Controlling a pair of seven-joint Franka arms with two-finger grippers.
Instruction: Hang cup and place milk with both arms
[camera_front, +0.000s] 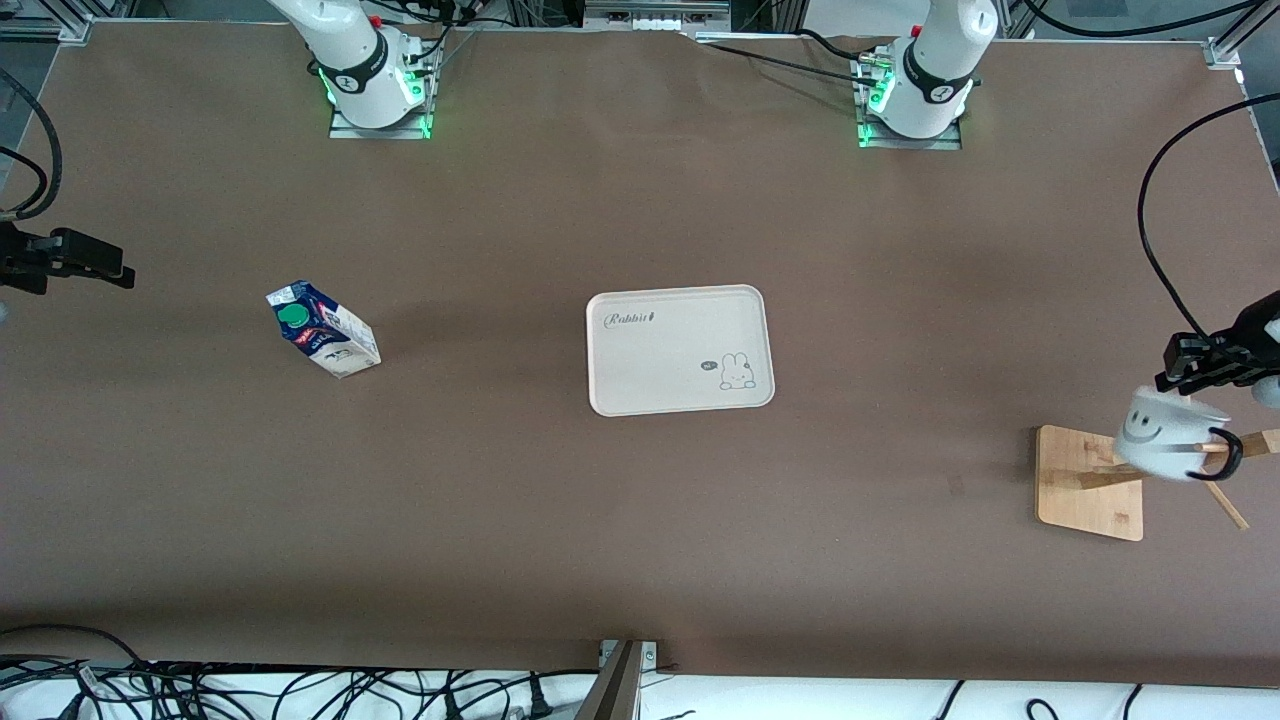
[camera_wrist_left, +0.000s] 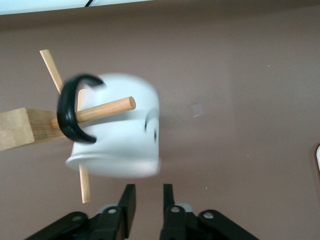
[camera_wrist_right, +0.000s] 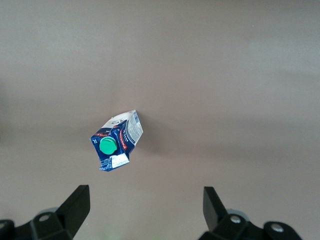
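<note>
The white cup (camera_front: 1168, 438) with a smiley face hangs by its black handle (camera_wrist_left: 70, 117) on a peg (camera_wrist_left: 105, 110) of the wooden rack (camera_front: 1088, 480) at the left arm's end of the table. It looks blurred in the left wrist view (camera_wrist_left: 125, 145). My left gripper (camera_front: 1185, 372) is just above the cup's rim, slightly open and empty (camera_wrist_left: 148, 194). The milk (camera_front: 322, 328) stands on the table toward the right arm's end, green cap up. My right gripper (camera_front: 100, 262) is wide open and empty (camera_wrist_right: 145, 200), up in the air with the milk (camera_wrist_right: 116, 141) below it.
A cream tray (camera_front: 680, 390) with a rabbit print lies at the middle of the table. The rack's base and slanting pegs (camera_front: 1225, 505) sit near the table's edge. Cables (camera_front: 1150, 230) hang by the left gripper and along the front edge.
</note>
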